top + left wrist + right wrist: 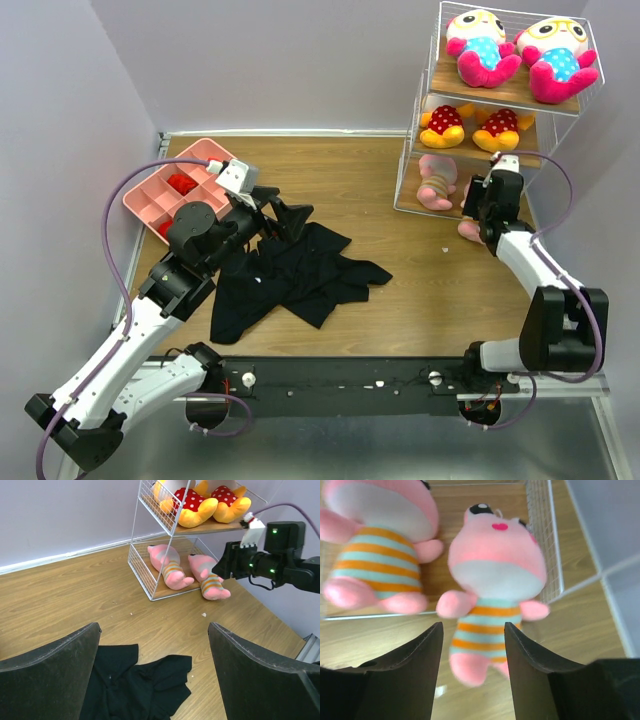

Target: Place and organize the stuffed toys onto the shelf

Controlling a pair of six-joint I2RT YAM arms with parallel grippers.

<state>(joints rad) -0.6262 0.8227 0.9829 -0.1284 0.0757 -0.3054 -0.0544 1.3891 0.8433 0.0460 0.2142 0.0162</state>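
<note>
right wrist shows our right gripper [472, 630] open astride the last pink doll [492, 575] overhanging the shelf's [542, 530] near edge; next we push it in; left gripper [154, 635] open.

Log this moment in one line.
right gripper: open, straddling pale pink striped plush doll | doll: bottom tier, white wire shelf | left gripper: open, above black cloth garment
</note>
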